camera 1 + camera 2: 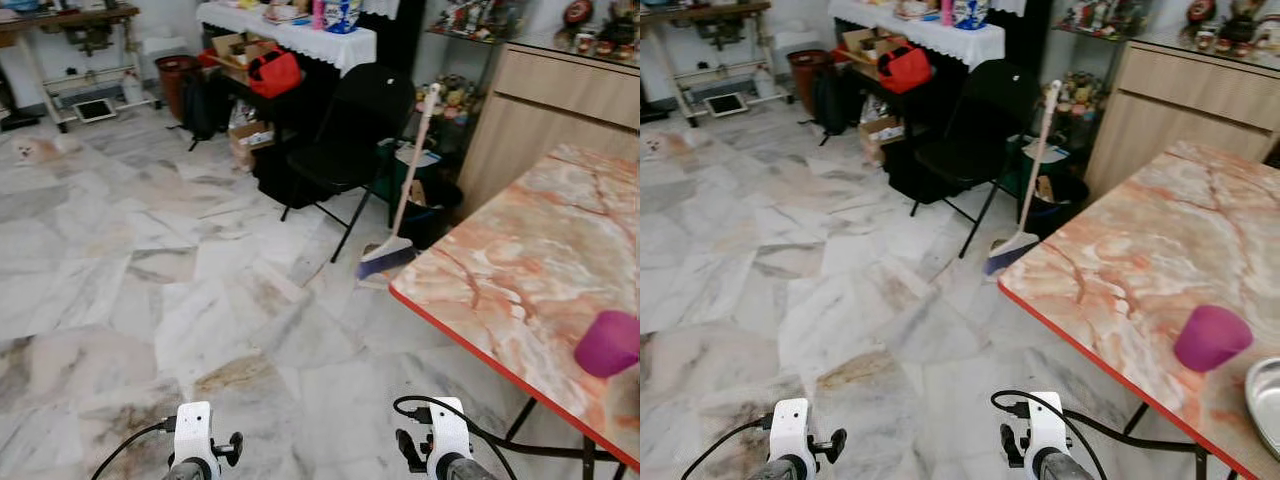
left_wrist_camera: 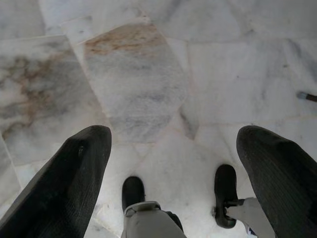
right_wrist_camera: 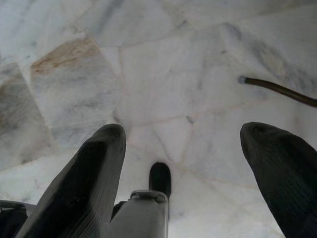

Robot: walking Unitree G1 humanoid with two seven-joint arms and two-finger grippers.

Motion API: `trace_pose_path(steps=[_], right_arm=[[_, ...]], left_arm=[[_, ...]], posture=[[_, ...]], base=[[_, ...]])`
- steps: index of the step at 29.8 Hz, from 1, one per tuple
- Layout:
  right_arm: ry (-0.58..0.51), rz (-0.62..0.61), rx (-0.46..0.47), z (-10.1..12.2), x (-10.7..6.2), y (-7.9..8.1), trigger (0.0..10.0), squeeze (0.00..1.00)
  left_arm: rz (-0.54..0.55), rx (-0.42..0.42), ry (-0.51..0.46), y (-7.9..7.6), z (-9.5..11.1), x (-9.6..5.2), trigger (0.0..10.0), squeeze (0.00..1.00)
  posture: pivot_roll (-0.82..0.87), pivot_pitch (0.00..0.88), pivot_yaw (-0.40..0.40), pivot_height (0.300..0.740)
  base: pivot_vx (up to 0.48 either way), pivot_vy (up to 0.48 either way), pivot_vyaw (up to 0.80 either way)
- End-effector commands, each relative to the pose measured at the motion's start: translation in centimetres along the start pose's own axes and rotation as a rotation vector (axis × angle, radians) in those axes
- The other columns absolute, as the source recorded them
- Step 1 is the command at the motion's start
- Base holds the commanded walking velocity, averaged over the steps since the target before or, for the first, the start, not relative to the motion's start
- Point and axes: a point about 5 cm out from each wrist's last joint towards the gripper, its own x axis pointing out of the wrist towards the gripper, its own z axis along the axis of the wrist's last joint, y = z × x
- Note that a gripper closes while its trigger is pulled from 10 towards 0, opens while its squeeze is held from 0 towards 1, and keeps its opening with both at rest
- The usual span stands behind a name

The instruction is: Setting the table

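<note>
You've got the purple cup (image 1: 1211, 338) sitting upright on the marble-pattern table (image 1: 1140, 250), close to the table's red-trimmed near edge. Just beside the cup, further along that same edge, there's a metal bowl or plate (image 1: 1264, 400), but it's cut off at the frame border so you can't tell which it is. In the left eye view the cup is partly cut off too.

Both arms hang low off the table's near corner, over the marble floor (image 1: 150, 280), holding nothing. Your left gripper (image 2: 173, 144) has its fingers (image 2: 69, 188) spread wide, with only floor tiles between them. Same deal with the right gripper (image 3: 183, 134): wide apart and empty, with a thin dark leg or rod (image 3: 277, 90) crossing the floor nearby, hard to say of what.

Beyond the table's near left corner a broom (image 1: 405, 210) leans with its bristles on the floor, next to a black folding chair (image 1: 345, 140). Past the chair is a cloth-covered side table (image 1: 290, 35) with a red bag (image 1: 273, 72) and cardboard boxes under it, all pretty cluttered. A wooden cabinet (image 1: 560, 110) stands behind the table; the stuff on top is too small to make out. Something small and pale, maybe a pet (image 1: 35, 150), lies way across the floor.
</note>
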Motion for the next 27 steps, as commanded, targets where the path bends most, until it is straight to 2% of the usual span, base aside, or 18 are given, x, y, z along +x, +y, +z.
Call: trace_pose_path(steps=[1,5,19,22,25,27], right_arm=[[-0.004,-0.003,0.005,0.17,0.03,-0.01,10.0,0.00],[-0.004,-0.002,0.005,0.21,0.05,0.05,10.0,0.00],[0.000,-0.002,0.000,0.14,0.04,0.01,10.0,0.00],[0.001,-0.002,-0.002,0.13,0.03,-0.05,10.0,0.00],[-0.001,-0.003,-0.005,0.21,0.02,-0.15,10.0,0.00],[-0.002,-0.004,-0.006,0.29,0.03,-0.18,10.0,0.00]], left_arm=[[0.007,0.021,-0.011,0.10,0.24,0.03,10.0,0.00],[0.016,-0.013,-0.010,0.25,0.24,0.03,10.0,0.00],[0.009,-0.005,0.001,0.19,-0.22,-0.10,10.0,0.00],[0.020,0.028,-0.002,0.22,-0.17,-0.10,10.0,0.00],[0.023,-0.024,-0.005,0.14,-0.17,-0.08,10.0,0.00],[0.024,-0.029,-0.005,0.14,-0.15,-0.07,10.0,0.00]], posture=[[0.15,0.000,-0.029,0.740],[0.15,0.000,-0.028,0.740],[0.15,0.000,-0.030,0.740],[0.15,0.000,-0.032,0.740],[0.15,0.000,-0.038,0.740],[0.15,0.000,-0.038,0.740]], base=[[0.000,-0.405,-0.52],[0.000,-0.191,-0.52],[0.000,0.000,-0.51],[0.000,-0.326,-0.51],[0.000,-0.400,-0.52],[0.000,0.000,-0.52]])
